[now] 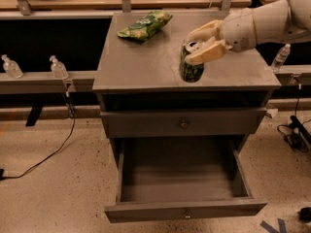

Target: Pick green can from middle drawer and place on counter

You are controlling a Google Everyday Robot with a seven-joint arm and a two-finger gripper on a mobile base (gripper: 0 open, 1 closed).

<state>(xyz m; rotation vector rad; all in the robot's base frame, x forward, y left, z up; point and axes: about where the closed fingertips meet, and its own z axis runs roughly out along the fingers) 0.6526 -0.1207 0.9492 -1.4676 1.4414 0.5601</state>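
Green can [191, 69] in the pincer [203, 42], up at the desk [141, 64]

So the pincer comes in from the right and its two pale fingers are clamped either side of the can's silver top. The can looks roughly upright, with its bottom down near the desk's front edge. Can't tell if it's actually resting on the surface. A green snack bag [145, 25] lies left of the pincer and further back. Right below the pincer is a closed drawer front [146, 124] with a knob, and the middle drawer [180, 178] under that is pulled wide open. A water bottle [281, 57] stands off to the pincer's right, off the desk.
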